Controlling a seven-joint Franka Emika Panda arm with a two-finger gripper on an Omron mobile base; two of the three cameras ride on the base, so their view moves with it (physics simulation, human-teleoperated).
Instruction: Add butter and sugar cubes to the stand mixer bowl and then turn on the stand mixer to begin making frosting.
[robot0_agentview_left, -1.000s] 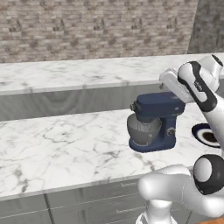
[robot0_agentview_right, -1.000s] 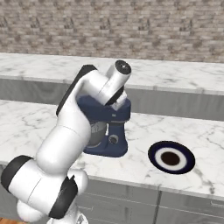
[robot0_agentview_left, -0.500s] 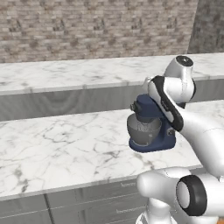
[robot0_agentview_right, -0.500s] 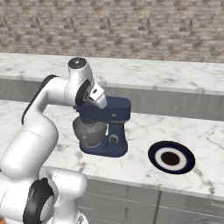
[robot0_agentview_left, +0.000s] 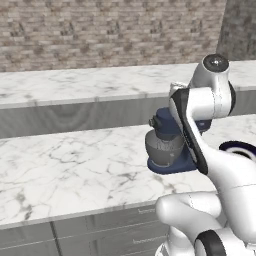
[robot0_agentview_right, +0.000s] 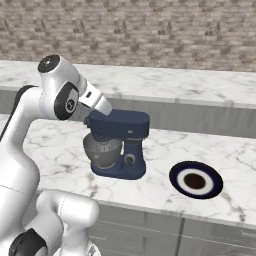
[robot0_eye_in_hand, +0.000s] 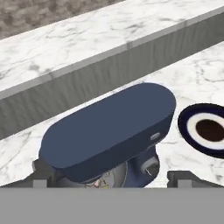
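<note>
The navy blue stand mixer (robot0_agentview_right: 121, 136) stands on the front marble counter, also seen as the stand mixer (robot0_agentview_left: 172, 142) partly behind my arm. Its grey metal stand mixer bowl (robot0_agentview_right: 102, 150) sits under the head, on the left side of the mixer. My gripper (robot0_eye_in_hand: 113, 179) hovers just above the mixer head (robot0_eye_in_hand: 109, 127), looking down on it. The fingertips (robot0_eye_in_hand: 41, 181) stand wide apart, open, with nothing between them. Bits of food show in the bowl.
A flat dark-blue-and-white plate (robot0_agentview_right: 195, 180) with a dark centre lies on the counter right of the mixer, seen also as the plate (robot0_eye_in_hand: 208, 129). A raised grey step and a second marble ledge (robot0_agentview_right: 200, 87) run behind, below a brick wall.
The arm has swung over, its elbow moving away to the side, keeping the hand over the mixer head. The mixer and plate have not moved. The jaws stay open.
</note>
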